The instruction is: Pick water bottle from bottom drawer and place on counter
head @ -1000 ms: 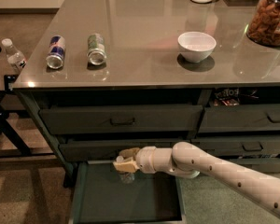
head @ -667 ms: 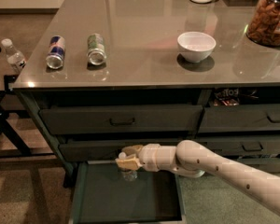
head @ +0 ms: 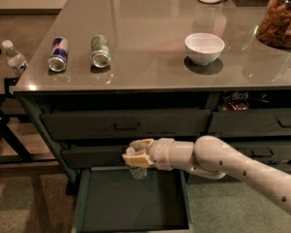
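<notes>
The bottom drawer [head: 136, 205] is pulled open below the cabinet, its dark floor bare. My gripper [head: 135, 158] reaches in from the right over the drawer's back part and is shut on the water bottle [head: 137, 173]. The bottle stands upright. Its white cap shows at the top of my fingers and its clear body hangs below them, just above the drawer floor. The glossy grey counter [head: 150, 67] lies above, with two closed handled drawers between it and the bottom drawer.
On the counter lie a blue can [head: 58, 55] and a green can [head: 100, 51]; a white bowl [head: 204, 47] and a snack jar [head: 282, 18] stand to the right. Another clear bottle [head: 14, 57] stands on a stand left of the cabinet.
My gripper has risen a little with the water bottle in it. Nothing on the counter has moved.
</notes>
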Tool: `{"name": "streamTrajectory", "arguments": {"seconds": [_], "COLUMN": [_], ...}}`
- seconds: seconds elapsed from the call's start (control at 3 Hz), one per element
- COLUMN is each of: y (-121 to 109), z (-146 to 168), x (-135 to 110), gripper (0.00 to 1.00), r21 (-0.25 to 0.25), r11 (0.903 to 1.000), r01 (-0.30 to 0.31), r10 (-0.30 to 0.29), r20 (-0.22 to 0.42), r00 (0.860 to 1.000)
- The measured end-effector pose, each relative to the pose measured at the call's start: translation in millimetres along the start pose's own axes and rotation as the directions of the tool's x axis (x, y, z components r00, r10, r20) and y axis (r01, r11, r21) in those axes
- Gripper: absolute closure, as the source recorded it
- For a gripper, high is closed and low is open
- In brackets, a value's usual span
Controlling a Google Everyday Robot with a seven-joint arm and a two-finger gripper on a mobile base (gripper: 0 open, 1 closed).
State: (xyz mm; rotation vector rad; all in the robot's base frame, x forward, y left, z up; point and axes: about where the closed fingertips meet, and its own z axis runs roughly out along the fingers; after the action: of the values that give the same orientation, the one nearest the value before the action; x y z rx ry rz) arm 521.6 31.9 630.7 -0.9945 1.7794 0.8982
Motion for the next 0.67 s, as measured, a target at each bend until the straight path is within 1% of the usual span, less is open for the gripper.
{"name": "streamTrajectory", "arguments": {"seconds": [0.33, 0.67], "y": [0.5, 3.2], "z": [-2.7, -1.7], "x": [-4.6, -7.6], "gripper": [1.00, 1.00], "r21": [0.003, -0.012], "r11": [1.0000, 0.9999], "r01": [0.009, -0.009], "r10": [-0.009, 0.009], "r20": [-0.001, 0.000], "r00": [1.000, 1.000]}}
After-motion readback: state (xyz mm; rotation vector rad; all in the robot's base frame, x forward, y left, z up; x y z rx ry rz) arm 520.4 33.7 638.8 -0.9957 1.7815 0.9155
